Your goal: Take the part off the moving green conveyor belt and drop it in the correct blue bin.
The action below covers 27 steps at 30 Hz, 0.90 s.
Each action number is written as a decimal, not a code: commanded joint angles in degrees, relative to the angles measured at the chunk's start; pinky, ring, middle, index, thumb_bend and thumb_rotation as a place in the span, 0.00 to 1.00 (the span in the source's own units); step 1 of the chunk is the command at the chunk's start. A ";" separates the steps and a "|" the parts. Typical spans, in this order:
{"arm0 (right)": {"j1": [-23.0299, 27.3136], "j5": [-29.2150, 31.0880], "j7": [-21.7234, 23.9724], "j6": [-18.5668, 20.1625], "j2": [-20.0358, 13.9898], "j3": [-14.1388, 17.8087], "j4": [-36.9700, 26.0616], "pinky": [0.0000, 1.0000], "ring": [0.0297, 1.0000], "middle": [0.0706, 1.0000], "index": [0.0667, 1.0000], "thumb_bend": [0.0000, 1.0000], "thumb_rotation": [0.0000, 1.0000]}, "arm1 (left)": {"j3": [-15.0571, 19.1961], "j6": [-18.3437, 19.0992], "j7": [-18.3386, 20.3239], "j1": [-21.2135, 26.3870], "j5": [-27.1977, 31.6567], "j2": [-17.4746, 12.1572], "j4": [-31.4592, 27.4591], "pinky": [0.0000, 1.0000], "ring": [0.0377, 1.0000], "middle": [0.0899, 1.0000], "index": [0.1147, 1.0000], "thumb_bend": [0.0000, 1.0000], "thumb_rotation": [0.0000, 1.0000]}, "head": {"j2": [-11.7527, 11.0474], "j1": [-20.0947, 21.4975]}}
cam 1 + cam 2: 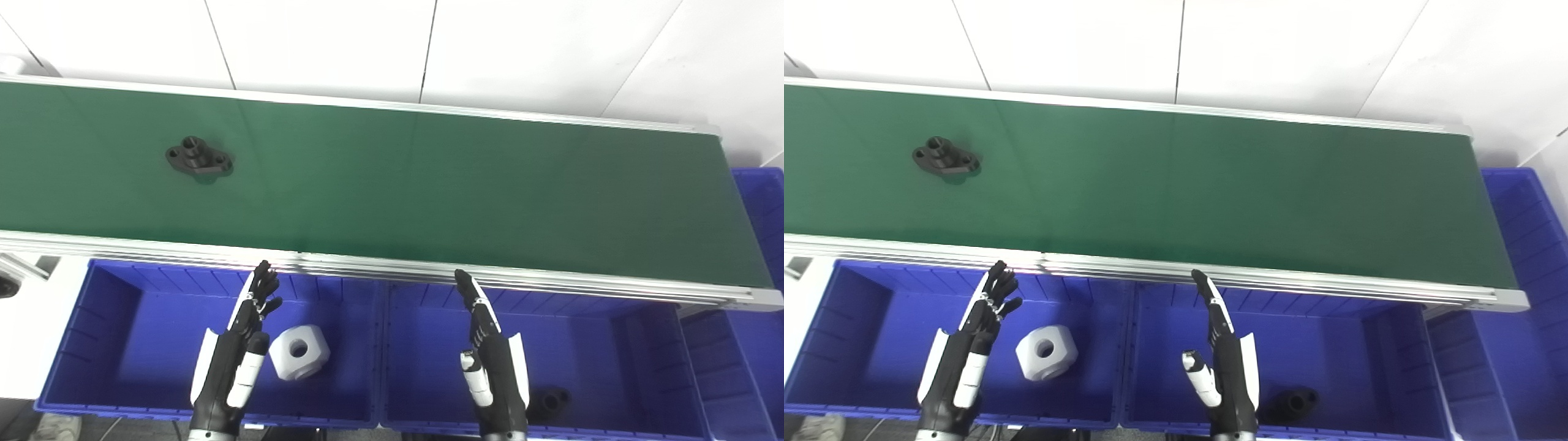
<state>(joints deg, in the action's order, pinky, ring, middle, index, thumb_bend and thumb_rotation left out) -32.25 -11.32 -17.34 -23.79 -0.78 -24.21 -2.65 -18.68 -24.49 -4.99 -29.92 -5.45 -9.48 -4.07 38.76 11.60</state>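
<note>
Black part [199,160] was seen near the conveyor belt's [429,184] left end, untouched. Left hand [236,358] and right hand [493,361] were held open, empty, over the blue bins [122,288]. A reach-and-grasp was judged next.

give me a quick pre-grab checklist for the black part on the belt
1. Black flanged part lies flat on the green conveyor belt, nothing on it: ok.
2. Left hand open and empty: ok.
3. Right hand open and empty: ok.
4. A hand over the part: not ok; both hover above the bins, short of the belt.
5. Matching bin known: ok; right blue bin holds a black part, left blue bin a white block.
6. Belt speed: cannot tell.
</note>
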 commanded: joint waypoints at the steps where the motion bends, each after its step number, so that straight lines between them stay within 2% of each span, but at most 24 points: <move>1: 0.08 0.48 0.47 -3.13 0.24 -0.50 -0.73 0.96 0.95 0.93 0.91 0.91 0.98 | 0.03 -2.44 0.14 0.11 -0.45 0.02 -0.39 0.87 0.94 0.96 0.96 0.56 1.00 | -0.26 -0.10; 7: 0.13 1.36 1.01 -3.13 0.56 -0.22 0.09 0.91 0.93 0.93 0.90 0.91 0.98 | -0.17 -2.44 0.23 0.46 -0.26 0.21 0.16 0.88 0.94 0.96 0.96 0.57 0.98 | -0.68 -0.49; 15: -0.71 5.25 2.56 -3.13 1.51 1.20 1.36 0.91 0.90 0.92 0.91 0.84 0.97 | -0.44 -2.44 -0.72 1.00 -0.89 0.52 1.19 0.88 0.95 0.96 0.95 0.55 0.98 | -0.98 -0.39; 21: -0.82 5.01 3.56 -3.10 1.96 1.65 1.34 0.91 0.90 0.92 0.91 0.82 0.97 | -0.45 -2.43 -0.59 1.06 -0.61 0.36 1.13 0.88 0.94 0.95 0.95 0.55 0.97 | -0.88 0.73; 27: -0.61 5.55 4.06 -3.08 2.31 1.91 1.83 0.90 0.90 0.92 0.91 0.84 0.94 | -0.09 -2.39 0.21 0.82 -0.48 0.07 1.08 0.91 0.95 0.97 0.96 0.59 0.99 | -1.13 0.96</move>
<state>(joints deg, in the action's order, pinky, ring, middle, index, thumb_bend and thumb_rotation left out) -32.53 -5.80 -13.88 -23.80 0.51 -22.18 -0.16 -18.90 -24.49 -5.05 -28.95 -6.11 -9.10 -2.27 37.88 12.57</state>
